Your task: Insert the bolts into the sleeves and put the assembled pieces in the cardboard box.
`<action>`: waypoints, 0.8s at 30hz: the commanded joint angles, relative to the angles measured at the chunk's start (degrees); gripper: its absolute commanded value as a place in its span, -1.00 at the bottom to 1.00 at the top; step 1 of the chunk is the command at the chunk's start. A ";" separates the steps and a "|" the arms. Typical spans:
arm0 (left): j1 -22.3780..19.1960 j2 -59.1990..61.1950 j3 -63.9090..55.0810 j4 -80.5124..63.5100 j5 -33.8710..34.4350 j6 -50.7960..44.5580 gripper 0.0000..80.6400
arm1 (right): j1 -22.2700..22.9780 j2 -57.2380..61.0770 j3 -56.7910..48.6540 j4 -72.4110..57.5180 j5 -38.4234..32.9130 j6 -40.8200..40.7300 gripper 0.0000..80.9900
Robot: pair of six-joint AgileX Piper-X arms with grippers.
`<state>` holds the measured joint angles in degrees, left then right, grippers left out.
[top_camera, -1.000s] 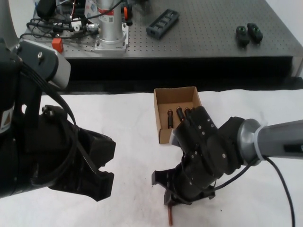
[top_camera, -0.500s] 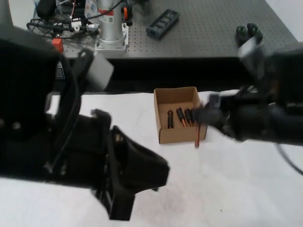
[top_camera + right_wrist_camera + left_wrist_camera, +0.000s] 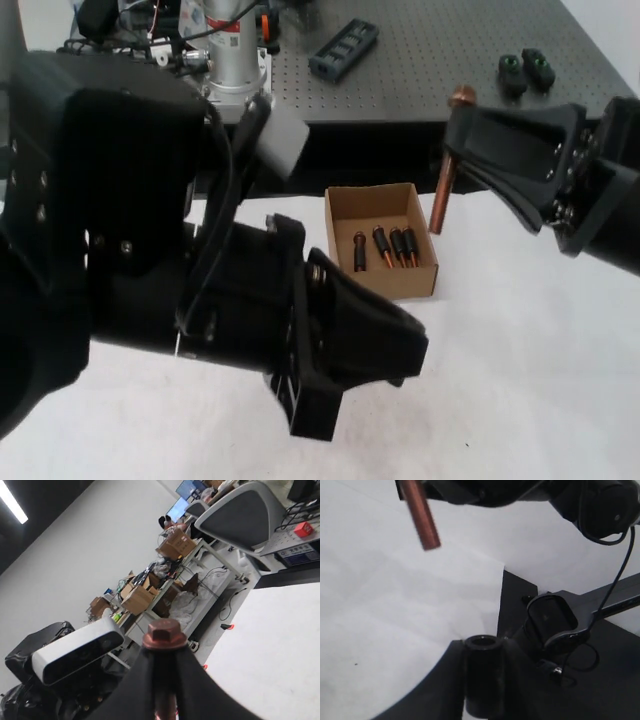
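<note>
My right gripper (image 3: 478,140) is shut on a copper bolt (image 3: 443,190), held upright in the air just right of the cardboard box (image 3: 345,215). The bolt's hex head (image 3: 164,632) sits just above the right gripper (image 3: 163,680) fingers. My left gripper (image 3: 482,680) is shut on a black sleeve (image 3: 481,672) with its open bore facing up. The bolt's shaft (image 3: 421,515) hangs above and to one side of the sleeve, apart from it. Four assembled pieces (image 3: 385,247) lie in the box. The left arm (image 3: 200,270) fills the near left.
A white cloth (image 3: 520,360) covers the bench, with free room at the right front. Behind it a perforated metal table (image 3: 430,60) carries a dark slotted holder (image 3: 343,48), two black parts (image 3: 526,70) and a metal post with cables (image 3: 235,50).
The right gripper rose from the cloth near the front with the bolt and now holds it upright beside the box. The left arm swung in toward the middle.
</note>
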<state>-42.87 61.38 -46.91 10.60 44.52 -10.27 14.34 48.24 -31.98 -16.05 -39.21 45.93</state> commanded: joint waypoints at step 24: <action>-0.30 -0.13 -0.25 -3.83 -1.48 -6.21 -0.98 | 1.45 -0.01 -0.15 -1.46 -8.49 0.44 -0.95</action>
<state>-43.00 61.38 -46.91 7.85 43.65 -15.65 15.46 48.24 -31.86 -16.51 -46.98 46.51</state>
